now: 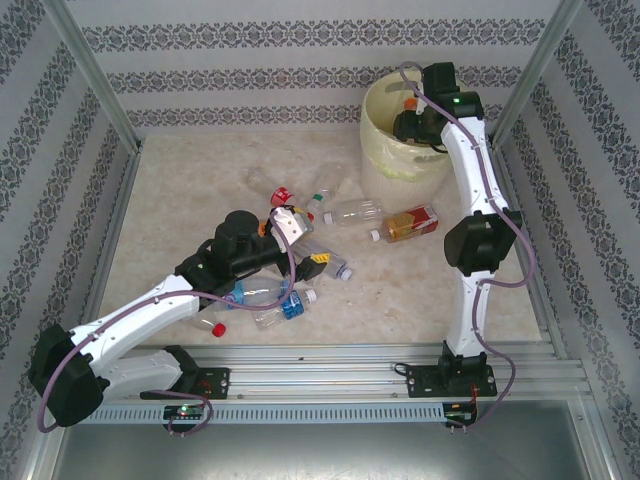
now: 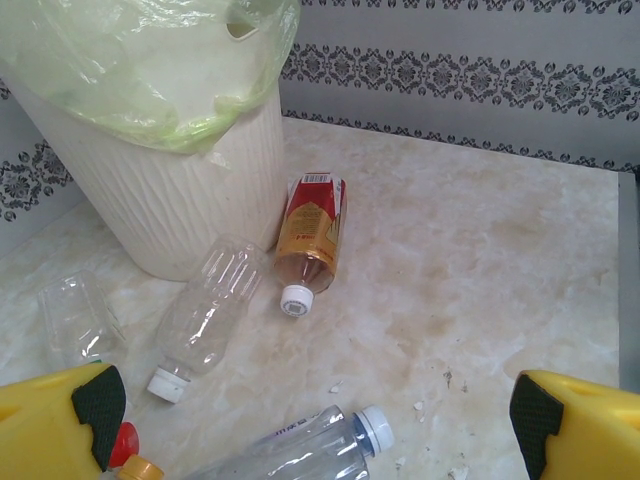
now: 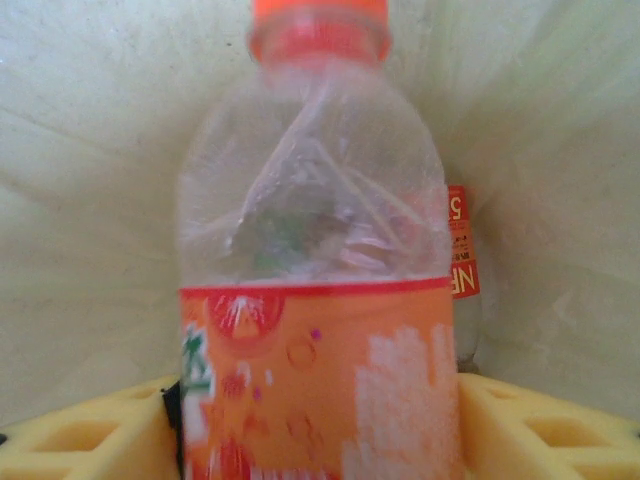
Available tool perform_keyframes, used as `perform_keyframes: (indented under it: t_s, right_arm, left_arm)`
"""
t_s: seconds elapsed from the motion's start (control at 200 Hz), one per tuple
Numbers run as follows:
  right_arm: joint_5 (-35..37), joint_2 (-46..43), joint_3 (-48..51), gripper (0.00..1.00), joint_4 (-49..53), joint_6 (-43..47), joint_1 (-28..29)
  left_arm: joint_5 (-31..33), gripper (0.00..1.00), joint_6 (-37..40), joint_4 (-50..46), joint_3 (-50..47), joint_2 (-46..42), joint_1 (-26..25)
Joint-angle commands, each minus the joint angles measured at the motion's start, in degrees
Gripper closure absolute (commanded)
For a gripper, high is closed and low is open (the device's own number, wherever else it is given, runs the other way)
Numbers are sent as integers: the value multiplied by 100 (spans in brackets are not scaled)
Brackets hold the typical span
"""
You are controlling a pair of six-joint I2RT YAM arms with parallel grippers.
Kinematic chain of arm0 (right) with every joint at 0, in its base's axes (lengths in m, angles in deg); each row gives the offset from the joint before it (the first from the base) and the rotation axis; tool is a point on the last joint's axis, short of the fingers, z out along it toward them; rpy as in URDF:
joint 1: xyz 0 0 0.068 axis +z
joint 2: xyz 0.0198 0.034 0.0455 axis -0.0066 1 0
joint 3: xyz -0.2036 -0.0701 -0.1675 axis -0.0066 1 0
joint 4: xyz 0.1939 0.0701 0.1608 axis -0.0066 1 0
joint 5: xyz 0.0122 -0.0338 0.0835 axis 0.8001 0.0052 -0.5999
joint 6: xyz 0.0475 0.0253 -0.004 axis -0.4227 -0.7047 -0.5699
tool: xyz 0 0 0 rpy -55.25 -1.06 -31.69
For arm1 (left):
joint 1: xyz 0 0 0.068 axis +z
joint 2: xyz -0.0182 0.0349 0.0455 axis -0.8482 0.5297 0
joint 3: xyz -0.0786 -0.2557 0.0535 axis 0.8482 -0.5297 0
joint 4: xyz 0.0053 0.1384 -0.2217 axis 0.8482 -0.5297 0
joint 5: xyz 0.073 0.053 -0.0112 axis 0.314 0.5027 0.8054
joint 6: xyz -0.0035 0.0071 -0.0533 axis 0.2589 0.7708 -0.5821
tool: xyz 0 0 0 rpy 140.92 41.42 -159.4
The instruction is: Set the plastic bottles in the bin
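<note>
Where the right arm bends over the pale-yellow bin (image 1: 385, 150) at the far right of the table (image 1: 200, 180), the right gripper (image 3: 320, 450) hangs inside the rim.

Between its yellow fingers (image 3: 90, 440): one orange-labelled bottle (image 3: 320, 380), orange cap up, clear shoulder creased, base cut off by the frame edge. Both flanks meet the fingers. Blur hides whether they press on it or stand just free, so the grip cannot be told. Behind it is a red label (image 3: 460, 240), its bottle almost wholly hidden, against the bin's inner wall.

Left gripper (image 2: 315, 412): spread to its widest, nothing between the fingers, hovering over the loose bottles mid-table.

Lying ahead of it on the marbled top:
- red-and-gold-labelled bottle (image 2: 312, 235), white cap toward the camera, just beside the bin's foot.
- clear unlabelled bottle (image 2: 205, 315), white cap, base at the bin wall; contact cannot be told.
- crushed clear bottle (image 2: 75, 315), lower end hidden behind the left finger.
- white-capped clear bottle (image 2: 300, 450), body cut off at the bottom edge.
- red cap (image 2: 122, 445) and orange cap (image 2: 140, 468), their bodies out of frame.

A pale-green translucent liner (image 2: 150, 60) drapes over the bin rim.

From overhead, a blue-labelled bottle (image 1: 290, 305) lies near the left arm, on the side nearer the arm bases.
</note>
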Motion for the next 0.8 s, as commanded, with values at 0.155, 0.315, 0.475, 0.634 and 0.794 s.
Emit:
perform_keyframes:
  t_s: [0.155, 0.315, 0.475, 0.634, 0.794]
  right_arm:
    - [-169, -243, -249, 25, 20, -95, -42]
    - [-172, -435, -260, 23, -28, -98, -39]
    - [-176, -808, -9, 22, -247, -61, -7]
    - [-108, -1442, 613, 21, -655, 59, 41]
    - [4, -2270, 1516, 21, -1106, 49, 97]
  left_arm:
    - [-136, 0, 102, -60, 81, 32, -75]
    - [-145, 0, 93, -60, 87, 26, -75]
    - [-157, 0, 84, -111, 128, 43, -75]
    - [-209, 0, 83, -283, 253, 106, -75]
    - [-196, 0, 76, -494, 381, 165, -75]
